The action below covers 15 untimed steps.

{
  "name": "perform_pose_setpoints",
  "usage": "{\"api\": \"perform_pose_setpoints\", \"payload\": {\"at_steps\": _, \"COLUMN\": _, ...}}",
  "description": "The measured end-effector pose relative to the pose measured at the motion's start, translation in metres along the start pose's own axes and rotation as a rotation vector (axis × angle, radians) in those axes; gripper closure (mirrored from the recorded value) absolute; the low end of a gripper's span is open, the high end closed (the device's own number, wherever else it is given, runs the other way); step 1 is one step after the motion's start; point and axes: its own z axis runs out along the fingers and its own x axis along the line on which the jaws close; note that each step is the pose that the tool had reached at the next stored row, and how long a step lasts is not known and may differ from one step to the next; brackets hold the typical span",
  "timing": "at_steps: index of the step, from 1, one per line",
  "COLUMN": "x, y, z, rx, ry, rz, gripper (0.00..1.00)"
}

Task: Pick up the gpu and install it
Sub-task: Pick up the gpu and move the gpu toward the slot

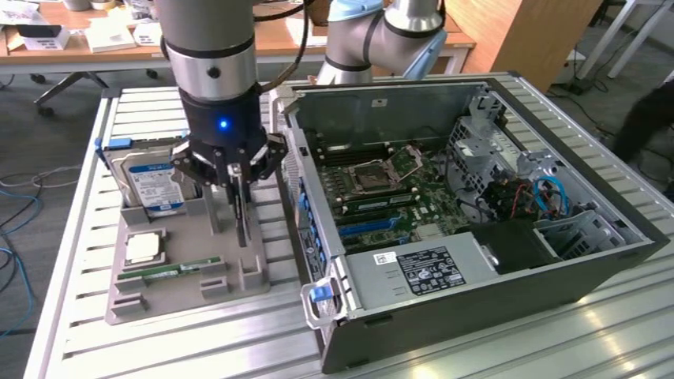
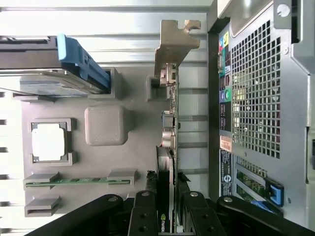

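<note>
The gpu (image 1: 243, 219) hangs on edge in my gripper above the grey holder tray (image 1: 185, 296), a thin dark card between the hard drive and the computer case. In the wrist view the gpu (image 2: 170, 123) shows edge-on, its silver end bracket (image 2: 173, 43) at the far end from the gripper. My gripper (image 1: 235, 185) hangs straight down over the card. Its black fingers (image 2: 145, 216) sit on either side of the card's near end, shut on it (image 2: 167, 219). The card's lower edge is out of its slot.
The tray holds a silver hard drive (image 1: 153, 185) with a blue-white label, a CPU (image 1: 144, 249) and a green RAM stick (image 1: 169, 271). The open computer case (image 1: 589, 260) lies at the exterior view's right, motherboard (image 1: 390, 197) exposed; its rear panel (image 2: 256, 98) is close beside the card.
</note>
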Motion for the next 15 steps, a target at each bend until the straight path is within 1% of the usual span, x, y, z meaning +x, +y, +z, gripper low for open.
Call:
{"api": "perform_pose_setpoints", "payload": {"at_steps": 5, "x": -0.001, "y": 0.001, "z": -0.0218, "rx": -0.0001, "ry": -0.0001, "rz": 0.0, "gripper": 0.74}}
{"api": "perform_pose_setpoints", "payload": {"at_steps": 15, "x": -0.001, "y": 0.0027, "z": -0.06, "rx": -0.0001, "ry": 0.0, "rz": 0.0, "gripper": 0.74}}
